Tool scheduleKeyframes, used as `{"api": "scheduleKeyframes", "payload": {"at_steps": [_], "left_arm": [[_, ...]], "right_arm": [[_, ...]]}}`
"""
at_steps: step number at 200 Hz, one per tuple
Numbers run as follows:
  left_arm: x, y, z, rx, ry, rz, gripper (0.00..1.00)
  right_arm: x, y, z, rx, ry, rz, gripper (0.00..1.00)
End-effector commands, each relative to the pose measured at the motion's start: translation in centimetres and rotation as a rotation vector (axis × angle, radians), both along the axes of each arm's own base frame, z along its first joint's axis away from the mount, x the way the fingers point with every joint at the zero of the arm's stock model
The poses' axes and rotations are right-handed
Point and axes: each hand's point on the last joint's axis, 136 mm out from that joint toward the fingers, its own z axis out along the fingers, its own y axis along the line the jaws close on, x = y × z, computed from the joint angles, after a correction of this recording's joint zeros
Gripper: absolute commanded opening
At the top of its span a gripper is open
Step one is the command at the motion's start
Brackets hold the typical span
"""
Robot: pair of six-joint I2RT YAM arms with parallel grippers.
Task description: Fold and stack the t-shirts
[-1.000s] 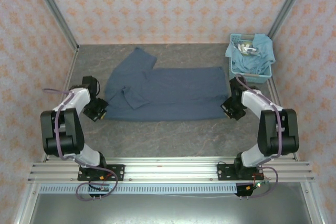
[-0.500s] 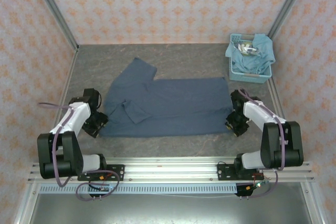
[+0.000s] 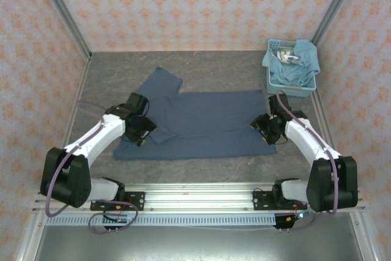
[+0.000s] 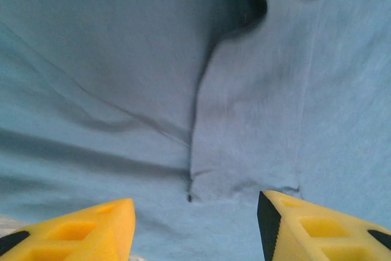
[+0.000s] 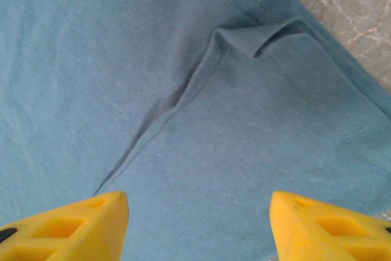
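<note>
Both the left gripper [image 4: 195, 206] and right gripper [image 5: 198, 203] stood open and empty over the dark slate-blue t-shirt [image 3: 208, 120], spread across the middle of the table [image 3: 201, 169]. Closing on its loose ridges could have caught one layer only and skewed the fold. The basket [image 3: 292, 87] at the far right corner held the teal t-shirt [image 3: 300, 65].

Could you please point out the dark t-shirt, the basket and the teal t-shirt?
dark t-shirt [image 3: 211, 123]: top external view, middle of its body.
basket [image 3: 292, 90]: top external view, its near wall.
teal t-shirt [image 3: 305, 59]: top external view, cloth heaped inside the basket.
</note>
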Motion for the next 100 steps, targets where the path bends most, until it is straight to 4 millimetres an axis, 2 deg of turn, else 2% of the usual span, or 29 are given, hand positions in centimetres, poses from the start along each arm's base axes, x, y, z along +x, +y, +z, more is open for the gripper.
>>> {"api": "scheduleKeyframes", "payload": {"at_steps": [1,23,48,75,100], "left_arm": [[1.1,-2.3,-0.9,-0.069,-0.013,0.055,0.56],[1.2,-3.2,-1.9,-0.057,0.012,0.03,0.55],[1.1,-3.4,-3.2,-0.037,0.04,0.022,0.55],[1.4,-3.6,-3.9,-0.035,0.044,0.023,0.51],[1.6,-3.7,-4.0,-0.017,0.054,0.009,0.41]], "right_arm": [[2.2,0.0,0.7,0.02,-0.046,-0.018,0.63],[2.5,-0.3,-0.8,0.019,-0.006,-0.061,0.61],[2.7,-0.4,-2.1,0.027,0.037,-0.094,0.59],[3.0,-0.3,-2.4,0.036,0.041,-0.108,0.57],[3.0,-0.4,-2.3,0.03,0.043,-0.11,0.57]]}}
